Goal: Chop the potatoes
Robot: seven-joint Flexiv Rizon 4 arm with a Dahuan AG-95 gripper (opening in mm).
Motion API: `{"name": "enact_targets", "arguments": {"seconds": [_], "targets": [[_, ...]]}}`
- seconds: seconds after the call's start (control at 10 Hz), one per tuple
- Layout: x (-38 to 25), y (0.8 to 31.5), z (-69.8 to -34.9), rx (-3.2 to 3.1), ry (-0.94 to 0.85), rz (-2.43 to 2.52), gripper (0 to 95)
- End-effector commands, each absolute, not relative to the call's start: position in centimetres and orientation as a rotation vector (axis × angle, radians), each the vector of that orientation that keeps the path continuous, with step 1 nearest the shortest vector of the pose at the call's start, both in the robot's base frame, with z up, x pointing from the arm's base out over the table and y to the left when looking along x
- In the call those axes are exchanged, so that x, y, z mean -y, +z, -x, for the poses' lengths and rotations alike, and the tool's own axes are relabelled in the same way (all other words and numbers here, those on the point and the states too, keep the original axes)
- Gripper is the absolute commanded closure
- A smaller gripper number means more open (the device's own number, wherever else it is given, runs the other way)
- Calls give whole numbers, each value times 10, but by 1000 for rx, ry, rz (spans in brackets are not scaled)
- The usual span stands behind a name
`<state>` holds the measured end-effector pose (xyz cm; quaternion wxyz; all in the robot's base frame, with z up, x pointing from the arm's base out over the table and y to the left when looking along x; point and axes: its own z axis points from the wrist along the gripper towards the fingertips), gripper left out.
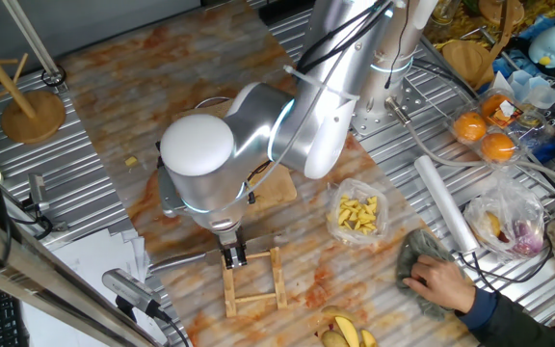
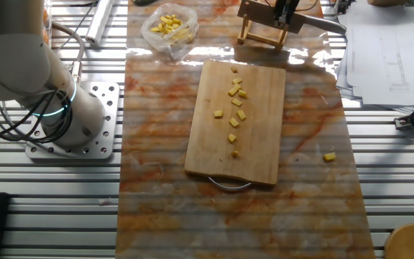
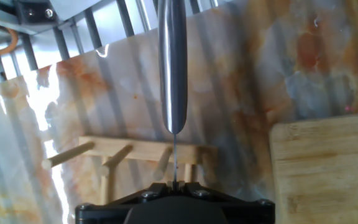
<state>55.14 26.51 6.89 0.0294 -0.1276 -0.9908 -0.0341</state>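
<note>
Several small yellow potato cubes (image 2: 234, 108) lie in a loose line on the wooden cutting board (image 2: 257, 155). One more cube (image 2: 329, 156) lies off the board on the marbled mat. My gripper (image 3: 174, 183) is shut on a steel knife (image 3: 173, 68), seen edge-on, right above a small wooden rack (image 3: 142, 151). In the other fixed view the gripper (image 2: 286, 13) holds the knife (image 2: 318, 24) over the rack (image 2: 263, 32), beyond the board's far end. In one fixed view the gripper (image 1: 233, 256) sits at the rack (image 1: 254, 281). The arm hides the cubes there.
A clear plastic bag of yellow pieces (image 1: 357, 214) lies right of the board. A person's hand (image 1: 443, 281) presses a grey cloth on the table's right. Oranges (image 1: 470, 125), a white roll (image 1: 446, 204), cut potatoes and a wooden stand (image 1: 33, 114) are around.
</note>
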Motion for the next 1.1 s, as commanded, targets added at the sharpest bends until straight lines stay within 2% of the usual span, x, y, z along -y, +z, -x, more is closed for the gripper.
{"name": "enact_targets", "arguments": {"seconds": [0.1, 0.5, 0.7, 1.0, 1.1], "targets": [[-265, 66, -551, 3055, -99, 393, 950], [-267, 52, -551, 3074, -89, 370, 950], [-267, 51, -551, 3082, -87, 336, 570], [-267, 51, -551, 3080, -92, 311, 570], [-267, 53, -551, 3077, -96, 308, 380]]}}
